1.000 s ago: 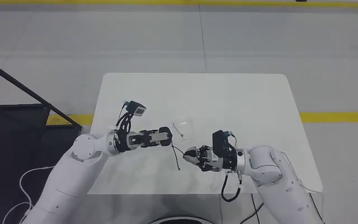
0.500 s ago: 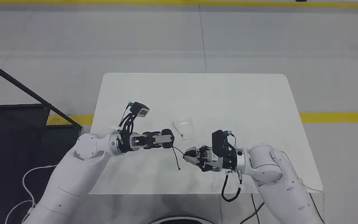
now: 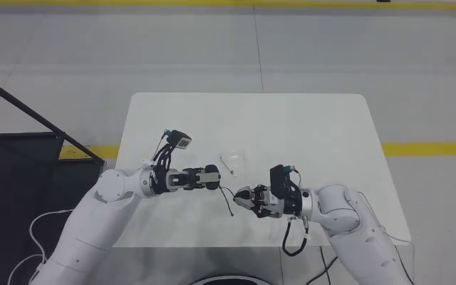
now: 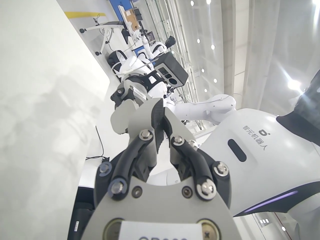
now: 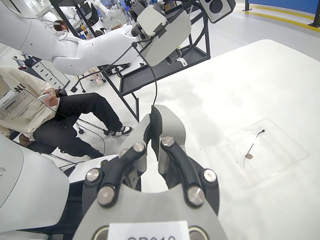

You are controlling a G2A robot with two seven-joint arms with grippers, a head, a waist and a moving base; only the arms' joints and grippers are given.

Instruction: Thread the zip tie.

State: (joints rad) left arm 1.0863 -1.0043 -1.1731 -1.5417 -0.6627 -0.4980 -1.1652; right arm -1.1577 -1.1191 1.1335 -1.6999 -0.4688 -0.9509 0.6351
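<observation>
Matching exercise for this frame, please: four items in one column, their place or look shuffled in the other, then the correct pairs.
Column one:
1. zip tie
2. clear tray
3. table
4. spare tie

Column two:
A. white surface
B. lying inside the tray
C. strung between the left gripper and the right gripper
D. see-through, flat on the table

Pairs: 1-C, 2-D, 3-A, 4-B.

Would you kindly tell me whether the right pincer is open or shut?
Shut: the right pincer's pads press together on the black zip tie.
</observation>
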